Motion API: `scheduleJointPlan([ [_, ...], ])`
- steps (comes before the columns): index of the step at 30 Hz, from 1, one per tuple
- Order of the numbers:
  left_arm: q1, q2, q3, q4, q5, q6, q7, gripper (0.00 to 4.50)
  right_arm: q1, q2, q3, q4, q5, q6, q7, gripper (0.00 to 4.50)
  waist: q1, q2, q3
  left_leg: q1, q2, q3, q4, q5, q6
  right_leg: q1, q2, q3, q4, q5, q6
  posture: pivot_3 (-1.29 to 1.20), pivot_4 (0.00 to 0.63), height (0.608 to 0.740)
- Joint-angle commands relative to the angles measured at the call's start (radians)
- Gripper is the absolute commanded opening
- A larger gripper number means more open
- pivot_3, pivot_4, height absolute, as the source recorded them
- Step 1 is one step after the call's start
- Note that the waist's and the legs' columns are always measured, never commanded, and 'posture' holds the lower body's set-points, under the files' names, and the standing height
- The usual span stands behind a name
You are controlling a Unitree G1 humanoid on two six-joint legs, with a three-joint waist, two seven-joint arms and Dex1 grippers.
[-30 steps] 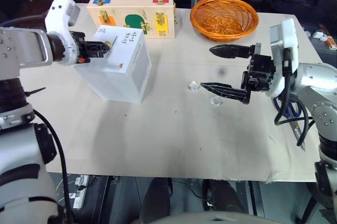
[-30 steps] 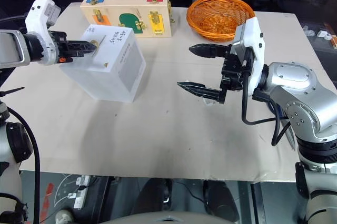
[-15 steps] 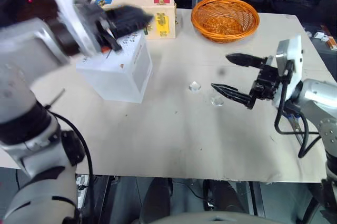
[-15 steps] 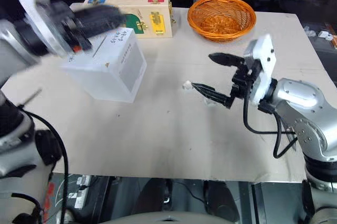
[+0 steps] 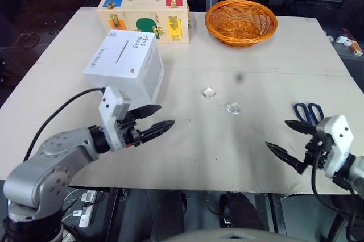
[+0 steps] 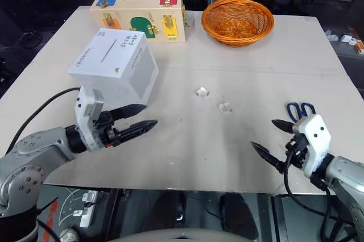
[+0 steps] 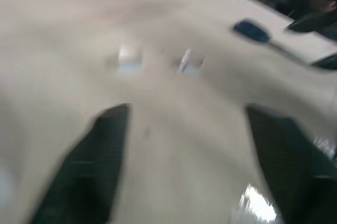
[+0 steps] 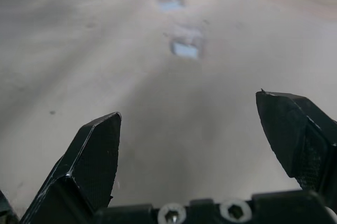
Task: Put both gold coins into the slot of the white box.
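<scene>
On the table [image 5: 239, 157], we are finding two clear blocks [image 5: 210, 93] lying loose beside the white box [image 5: 125, 66]; left gripper [image 5: 154, 120] and right gripper [image 5: 289, 140] are hanging wide open, empty, low near the table's front edge.

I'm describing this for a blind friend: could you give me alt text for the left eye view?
Two tiny clear blocks lie mid-table, untouched, between two robot arms with open jaws: the left gripper near the white box, the right gripper by blue scissors. A wooden latch case and an orange basket stand at the far edge.
</scene>
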Motion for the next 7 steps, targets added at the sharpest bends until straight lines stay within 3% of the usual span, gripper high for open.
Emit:
scheduleJointPlan([
  [1,0.027,0.013,0.004,0.007,0.031,-0.086,-0.029,4.47,0.027,0.018,-0.048,-0.044,-0.014,-0.037,-0.012,4.5,0.0,0.0,0.0,0.002,0.0,0.0,0.0,0.0,0.0,0.002,0.0,0.0,0.0,0.0,0.0,0.0,0.15,0.726],
  [7,0.047,0.007,-0.006,0.036,0.043,-0.141,-0.029,4.47,0.013,0.041,-0.052,-0.042,-0.029,-0.065,-0.032,4.5,0.0,0.0,0.0,0.01,0.0,0.001,-0.001,0.0,0.0,0.01,0.0,0.001,-0.001,-0.002,0.001,0.0,0.15,0.726],
])
